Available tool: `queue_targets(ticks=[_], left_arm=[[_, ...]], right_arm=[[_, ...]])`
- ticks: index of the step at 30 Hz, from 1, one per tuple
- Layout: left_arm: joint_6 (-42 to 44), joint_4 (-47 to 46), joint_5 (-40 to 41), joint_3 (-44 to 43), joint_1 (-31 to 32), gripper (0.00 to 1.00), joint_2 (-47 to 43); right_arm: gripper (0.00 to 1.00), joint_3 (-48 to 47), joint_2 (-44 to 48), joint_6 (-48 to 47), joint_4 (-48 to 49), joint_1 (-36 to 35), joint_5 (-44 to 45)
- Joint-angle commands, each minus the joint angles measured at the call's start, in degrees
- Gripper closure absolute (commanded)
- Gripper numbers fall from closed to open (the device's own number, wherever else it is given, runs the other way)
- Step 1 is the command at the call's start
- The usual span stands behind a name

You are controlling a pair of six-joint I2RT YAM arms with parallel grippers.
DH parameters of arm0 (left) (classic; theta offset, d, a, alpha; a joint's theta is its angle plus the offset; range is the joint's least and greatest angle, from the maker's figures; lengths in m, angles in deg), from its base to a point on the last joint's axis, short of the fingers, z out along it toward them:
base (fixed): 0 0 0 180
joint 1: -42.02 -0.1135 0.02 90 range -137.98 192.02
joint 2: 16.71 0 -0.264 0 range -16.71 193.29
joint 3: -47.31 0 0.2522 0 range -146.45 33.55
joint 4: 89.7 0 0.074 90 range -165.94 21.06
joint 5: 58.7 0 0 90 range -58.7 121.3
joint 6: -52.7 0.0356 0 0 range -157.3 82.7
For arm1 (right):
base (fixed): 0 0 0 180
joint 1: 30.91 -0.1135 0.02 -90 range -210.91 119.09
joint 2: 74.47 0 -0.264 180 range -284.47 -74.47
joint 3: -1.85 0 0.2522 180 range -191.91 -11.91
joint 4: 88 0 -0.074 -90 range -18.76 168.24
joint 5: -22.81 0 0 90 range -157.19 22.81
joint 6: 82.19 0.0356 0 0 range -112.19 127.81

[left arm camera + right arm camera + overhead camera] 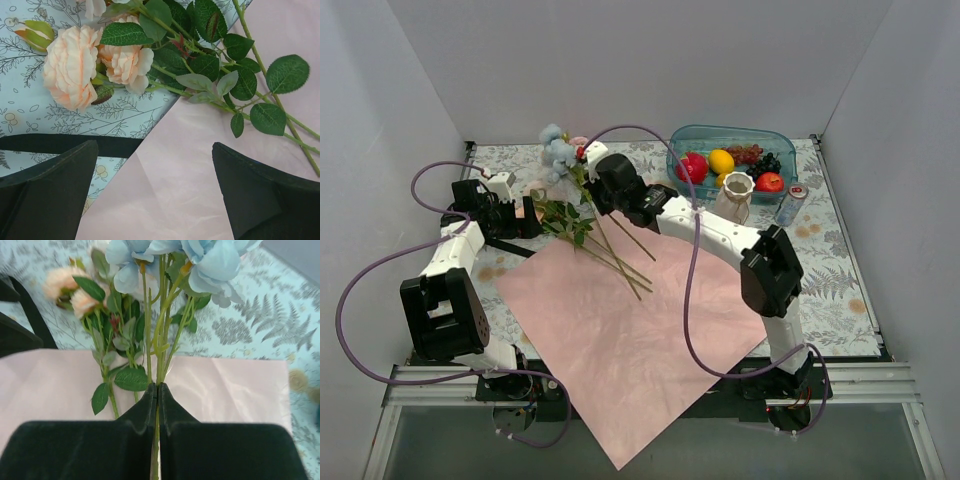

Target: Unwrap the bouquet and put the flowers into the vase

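Observation:
The bouquet is undone: its pink wrapping paper [620, 320] lies flat on the table with the flowers' long green stems [615, 255] across its far corner. My right gripper [588, 188] [157, 386] is shut on the stem of a pale blue flower [200, 260], whose blooms [557, 150] are raised at the back. Peach roses [75, 65] [62, 282] lie on the tablecloth beside the paper. My left gripper [532, 218] [154, 150] hangs open just over the paper's edge, with nothing between its fingers. The white ribbed vase [734, 196] stands upright to the right.
A black ribbon [60, 145] [510, 247] lies on the patterned tablecloth by the paper's left corner. A teal fruit bowl [775, 138] sits at the back right behind the vase. A small silver can [790, 205] stands right of the vase.

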Motion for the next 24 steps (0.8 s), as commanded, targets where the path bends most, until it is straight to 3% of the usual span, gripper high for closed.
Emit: queue_targets(ticks=[1,8,11,15,19,24], left_arm=[[0.35,1.02,-1.70,-2.51,-0.39,0.03,-2.63],[-1.59,2.34,-4.33,-5.06,-0.39,0.03,-2.37],[-1.32,2.43,-4.07,-5.33,-0.39,0.03,-2.20],[-1.06,2.78,-3.98,-5.24,-0.39,0.03,-2.02],[-1.15,2.69,-4.07,-4.98,-0.39,0.03,-2.19],[-1.06,2.86,-3.98,-5.50,-0.39,0.03,-2.19]], right_arm=[[0.99,-0.29,6.68,-0.98,5.22,0.00,1.96],[0.99,2.94,15.88,-1.33,9.96,-0.09,4.24],[0.99,5.23,21.24,-7.09,14.62,-0.09,9.14],[0.99,10.76,28.82,-16.07,24.89,0.44,14.43],[0.99,22.18,38.47,-23.48,46.99,3.50,14.19],[0.99,28.44,43.59,-24.19,54.79,10.44,9.43]])
